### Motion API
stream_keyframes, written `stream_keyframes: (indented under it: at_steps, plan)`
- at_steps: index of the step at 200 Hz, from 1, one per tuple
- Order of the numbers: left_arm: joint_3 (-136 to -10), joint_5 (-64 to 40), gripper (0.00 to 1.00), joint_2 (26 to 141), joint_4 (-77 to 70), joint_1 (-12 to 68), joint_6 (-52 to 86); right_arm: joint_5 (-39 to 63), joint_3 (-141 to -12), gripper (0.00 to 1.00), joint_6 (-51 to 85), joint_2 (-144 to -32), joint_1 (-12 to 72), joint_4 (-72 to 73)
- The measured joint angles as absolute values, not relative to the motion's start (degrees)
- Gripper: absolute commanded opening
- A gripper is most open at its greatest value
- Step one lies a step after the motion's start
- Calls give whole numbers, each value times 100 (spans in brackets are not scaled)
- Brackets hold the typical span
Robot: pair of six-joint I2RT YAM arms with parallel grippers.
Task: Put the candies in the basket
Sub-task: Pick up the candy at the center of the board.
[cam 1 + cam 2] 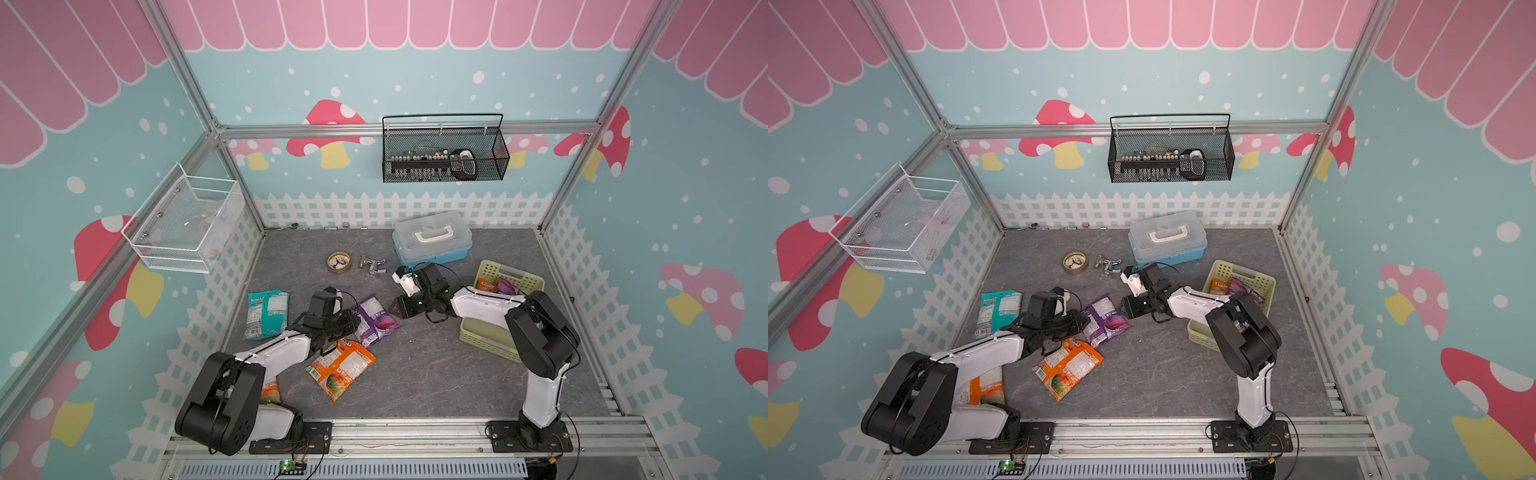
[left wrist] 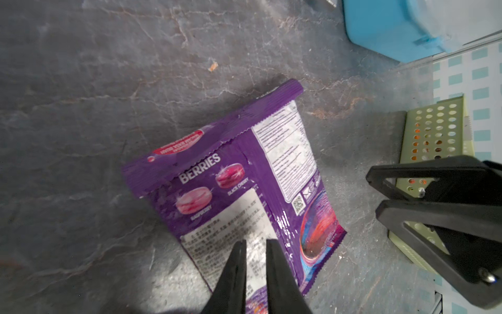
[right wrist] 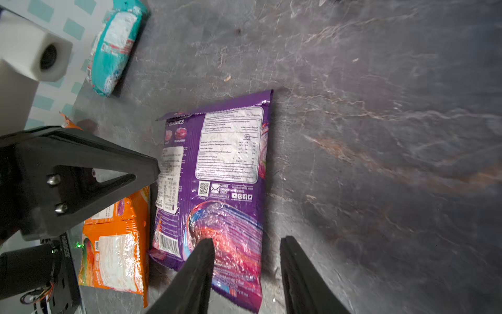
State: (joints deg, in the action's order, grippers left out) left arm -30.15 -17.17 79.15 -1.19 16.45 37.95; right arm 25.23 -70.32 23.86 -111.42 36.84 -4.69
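Grey stone-look table in a mushroom-papered booth. The basket stands at the right under the right arm, two bags in it. On the table lie a teal bag, an orange bag and a purple bag. Left gripper: fingers nearly together, tips on the purple bag's label; whether they pinch it I cannot tell. Right gripper: fingers apart, astride that bag's edge

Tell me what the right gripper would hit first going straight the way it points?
Probably the purple bag, lying just ahead of the right gripper; its height above is unclear.
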Motion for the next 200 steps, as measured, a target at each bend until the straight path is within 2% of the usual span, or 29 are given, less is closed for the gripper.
stream_keyframes:
  at_steps: [64, 134, 166, 200]
  plan:
    - [-3059, -1695, 18, 8285, -202, 1645, 3723, 3100, -7393, 52, 2300, -11780, 3675, -617]
    - [-3068, -1695, 19, 8307, -213, 1645, 3704, 3667, -7432, 51, 2366, -11977, 3675, -521]
    - [-3068, -1695, 20, 8307, -217, 1645, 3704, 3747, -7454, 40, 2427, -12051, 3673, -438]
    - [-3068, -1697, 23, 8307, -228, 1645, 3686, 3782, -7454, 17, 2438, -12051, 3671, -384]
